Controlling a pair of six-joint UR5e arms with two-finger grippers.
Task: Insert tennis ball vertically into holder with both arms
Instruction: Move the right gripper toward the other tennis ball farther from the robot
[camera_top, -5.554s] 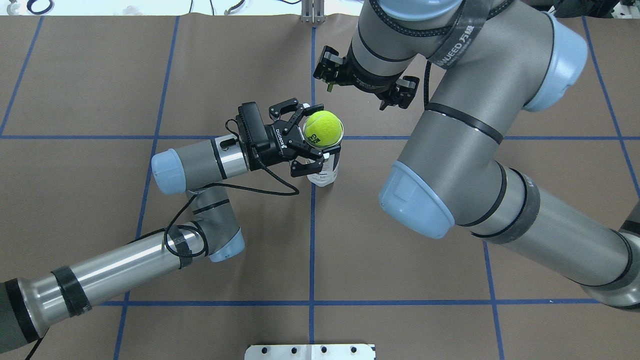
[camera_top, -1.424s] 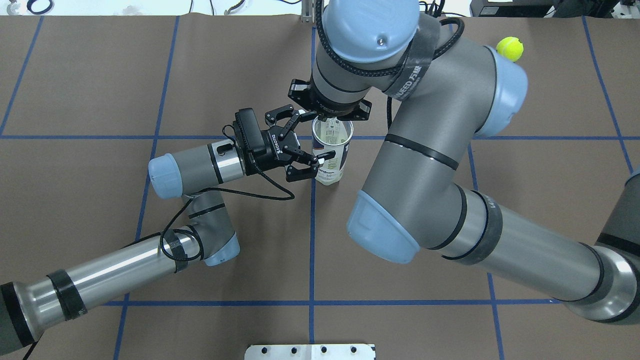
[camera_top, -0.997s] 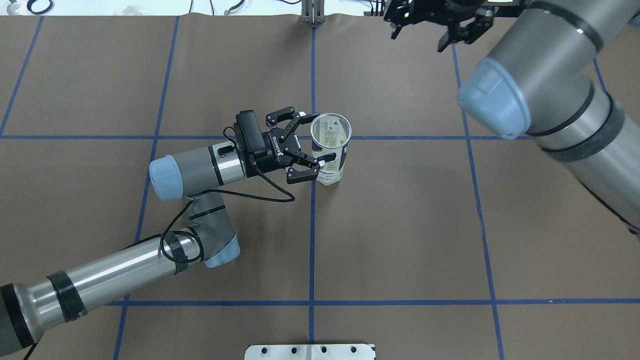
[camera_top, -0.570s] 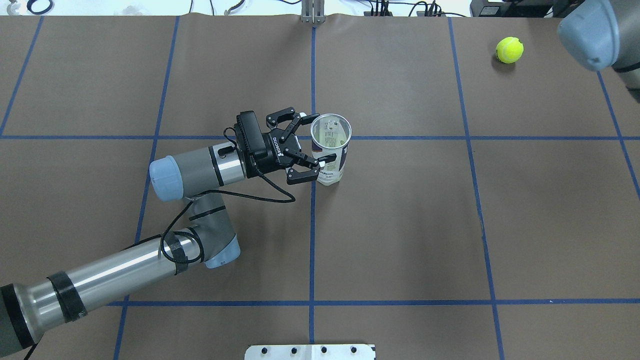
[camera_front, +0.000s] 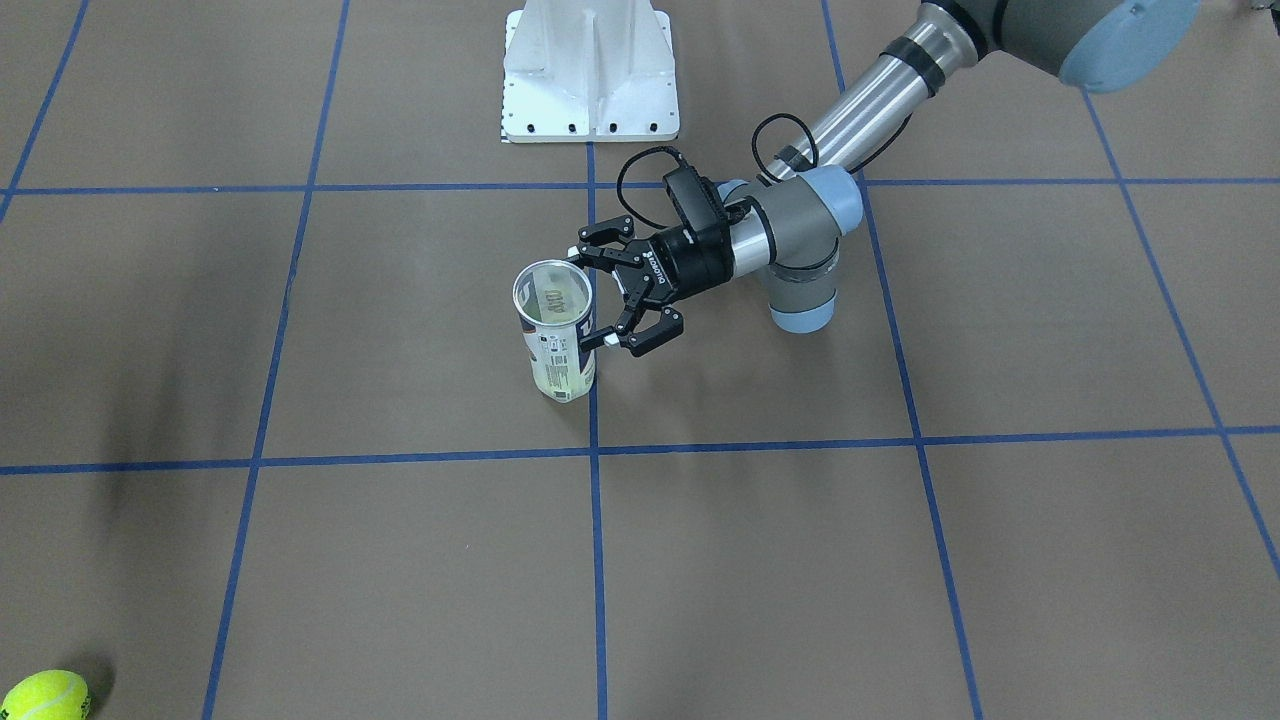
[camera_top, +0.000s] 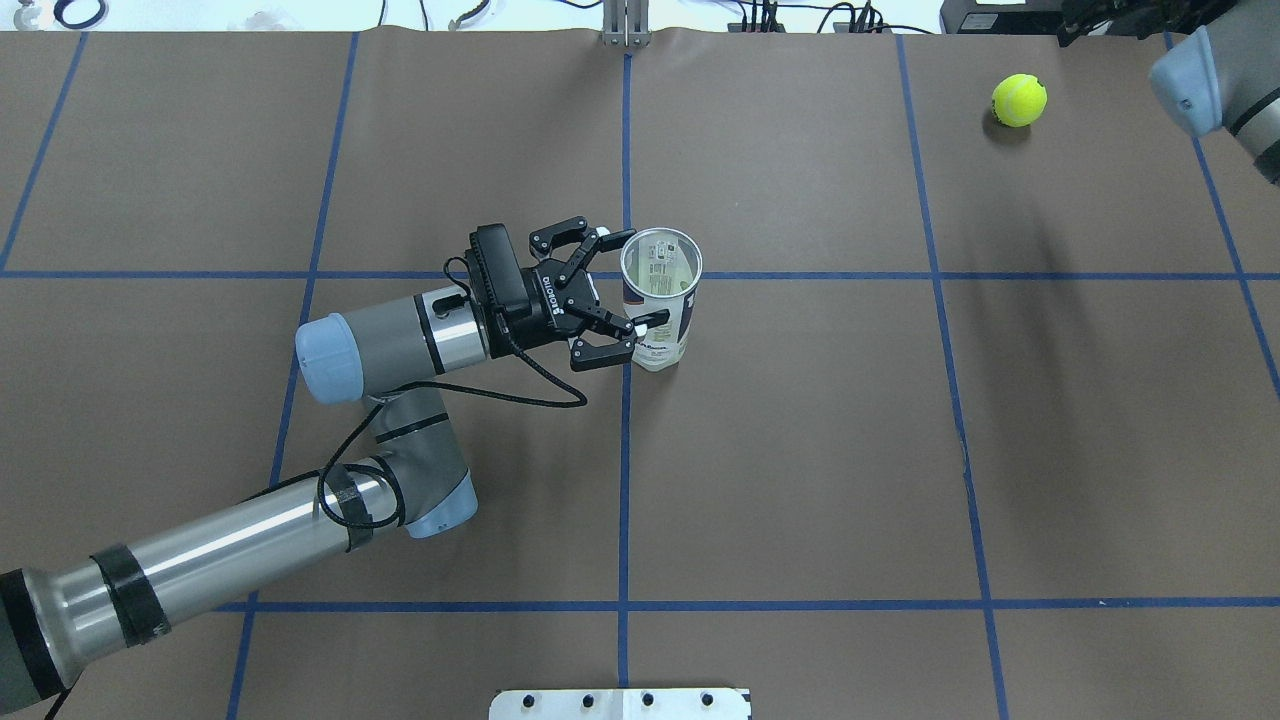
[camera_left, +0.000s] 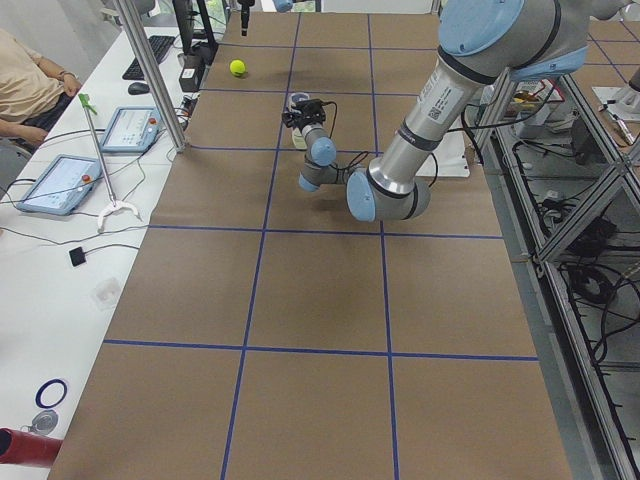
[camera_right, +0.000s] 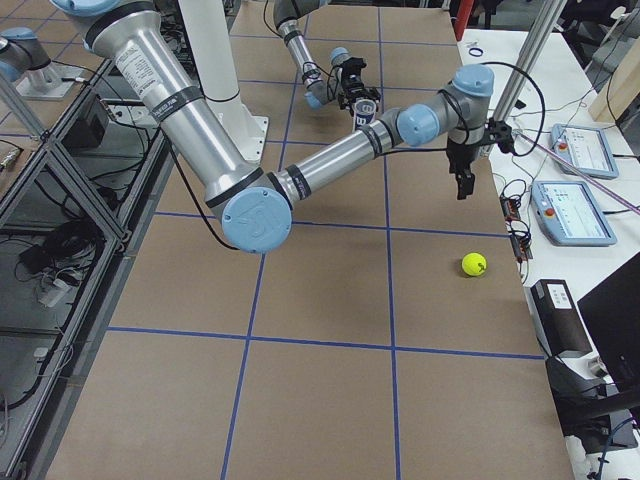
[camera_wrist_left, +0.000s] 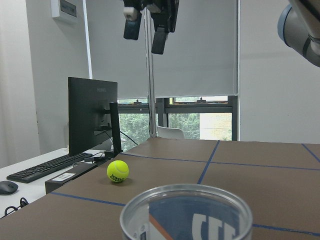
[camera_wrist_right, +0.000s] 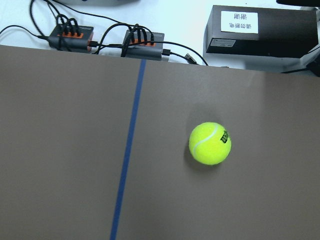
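Note:
The holder (camera_top: 660, 300), a clear can with a white and navy label, stands upright near the table's middle. No tennis ball shows down inside it through the open mouth. My left gripper (camera_top: 640, 278) is open, lying level, with its fingers (camera_top: 655, 320) on either side of the can's wall. The can's rim (camera_wrist_left: 185, 210) fills the bottom of the left wrist view. My right gripper (camera_wrist_left: 146, 27) hangs open and empty at the far right, above a yellow-green tennis ball (camera_top: 1019, 100) that lies loose on the mat (camera_wrist_right: 210, 143).
The white pedestal base (camera_front: 590, 75) stands at the robot's side of the table. Monitors, cables and tablets (camera_right: 570, 210) line the far edge beyond the loose ball. A person (camera_left: 25, 90) sits at that end. Brown mat with blue grid lines surrounds the holder.
The ball that sat on the holder's mouth now lies loose on the mat. My right arm has swung from above the holder to the far right corner. My left gripper has drawn back slightly.

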